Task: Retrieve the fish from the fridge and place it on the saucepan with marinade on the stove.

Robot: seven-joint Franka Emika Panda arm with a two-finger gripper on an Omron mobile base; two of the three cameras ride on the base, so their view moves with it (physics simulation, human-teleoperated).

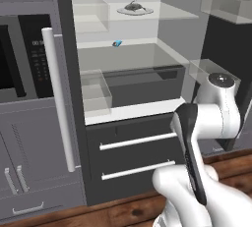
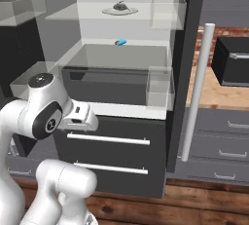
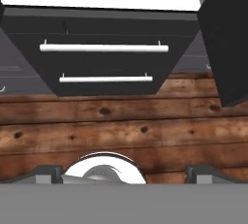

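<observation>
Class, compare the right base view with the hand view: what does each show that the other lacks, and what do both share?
Right base view alone: the fish on a white plate on the fridge's top shelf, a blue object below, and a toaster oven on the counter. Hand view alone: the gripper, fingertips spread apart above the floor. Both: the two bottom drawers and wooden floor.

Little could be read. The black built-in microwave's control panel (image 1: 38, 54), just left of the fridge's silver door handle (image 1: 58, 98), carried a small pale display and button marks, all too blurred to make out.
</observation>
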